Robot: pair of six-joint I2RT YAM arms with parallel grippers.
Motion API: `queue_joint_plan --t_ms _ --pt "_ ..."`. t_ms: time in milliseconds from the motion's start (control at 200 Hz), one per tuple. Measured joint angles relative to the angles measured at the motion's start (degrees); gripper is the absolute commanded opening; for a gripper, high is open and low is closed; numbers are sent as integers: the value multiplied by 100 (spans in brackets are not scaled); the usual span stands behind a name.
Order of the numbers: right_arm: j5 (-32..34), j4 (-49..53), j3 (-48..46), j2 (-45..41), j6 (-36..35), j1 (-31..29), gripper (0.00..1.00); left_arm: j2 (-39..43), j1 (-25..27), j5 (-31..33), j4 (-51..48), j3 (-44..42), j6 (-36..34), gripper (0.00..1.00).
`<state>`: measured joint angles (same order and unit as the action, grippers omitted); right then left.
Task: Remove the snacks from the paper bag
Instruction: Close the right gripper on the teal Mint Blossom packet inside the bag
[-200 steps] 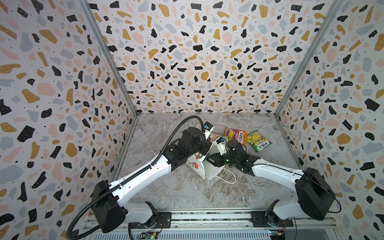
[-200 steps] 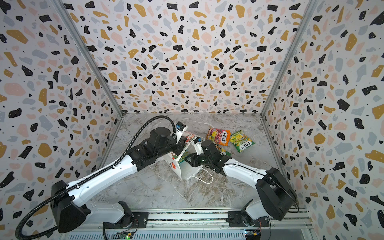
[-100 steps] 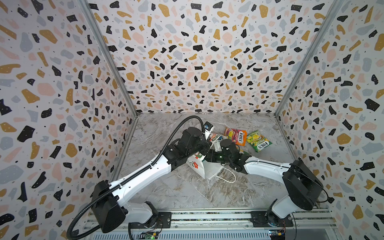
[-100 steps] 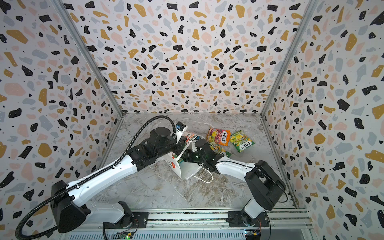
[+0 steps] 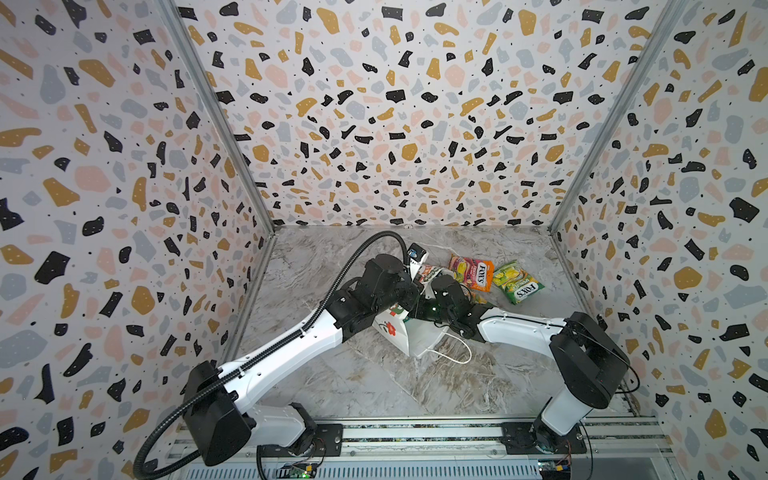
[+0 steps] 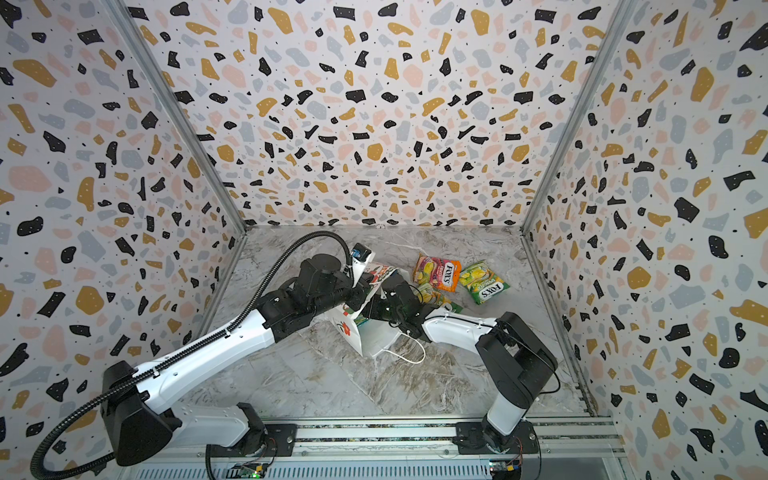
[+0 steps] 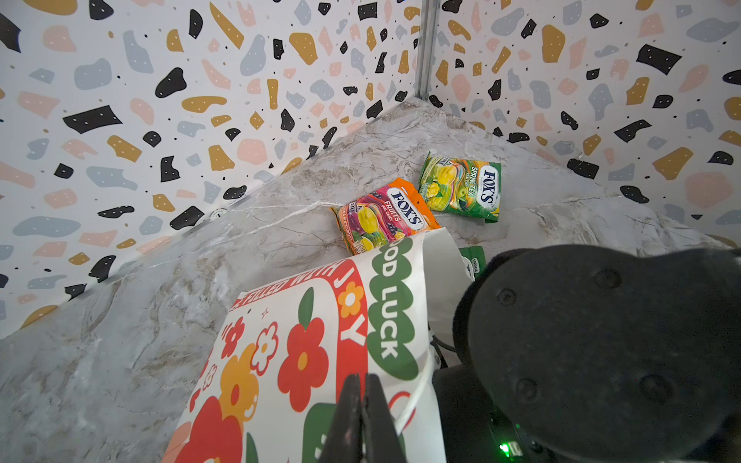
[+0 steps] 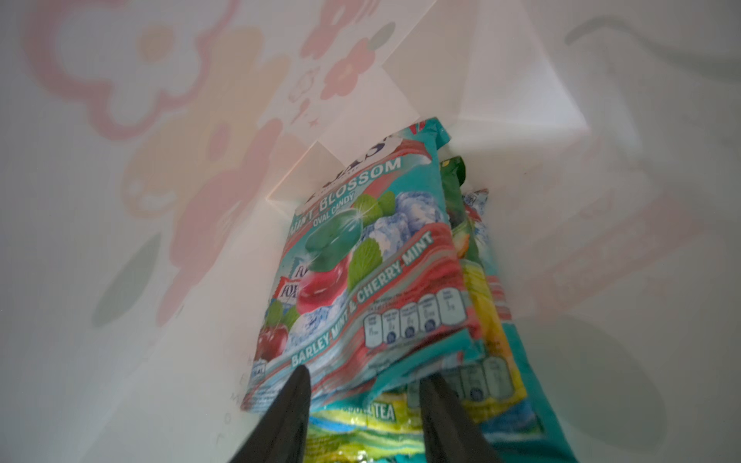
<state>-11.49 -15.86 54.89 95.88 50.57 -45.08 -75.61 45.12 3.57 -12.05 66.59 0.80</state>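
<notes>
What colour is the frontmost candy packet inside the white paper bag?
The glossy candy packet is teal with red bands, clearest in the right wrist view.

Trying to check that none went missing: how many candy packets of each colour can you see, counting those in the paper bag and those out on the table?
Green-yellow packets: 3, one of them inside the paper bag
Orange-pink packet: 1
Teal packets: 2, both inside the bag
Total: 6

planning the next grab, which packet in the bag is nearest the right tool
The teal-and-red Mint Blossom packet, frontmost in the paper bag: the right tool is at its edge; a yellow-green packet and another teal one sit behind it.
</notes>
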Motion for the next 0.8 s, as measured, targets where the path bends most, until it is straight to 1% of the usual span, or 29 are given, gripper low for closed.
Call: queue_joint_plan --t_ms 190,305,340,506,561,676,691,801 --pt "136 131 251 184 37 -4 46 0 0 0 0 0 2 0" --pt "195 129 396 417 61 -7 44 0 0 2 2 0 0 0" --pt "199 129 437 492 63 -7 42 0 0 4 0 0 0 0" --pt "186 9 625 734 98 -9 22 0 0 44 2 0 0 0" --pt "188 -28 625 739 118 -15 17 0 0 55 0 0 0 0" --pt "160 -157 579 730 72 -26 1 0 0 105 0 0 0 0" --pt "155 -195 551 723 85 -28 0 0 0 111 0 0 0 0" --pt "63 -457 289 616 48 -35 0 -2 0 149 -2 0 2 0"
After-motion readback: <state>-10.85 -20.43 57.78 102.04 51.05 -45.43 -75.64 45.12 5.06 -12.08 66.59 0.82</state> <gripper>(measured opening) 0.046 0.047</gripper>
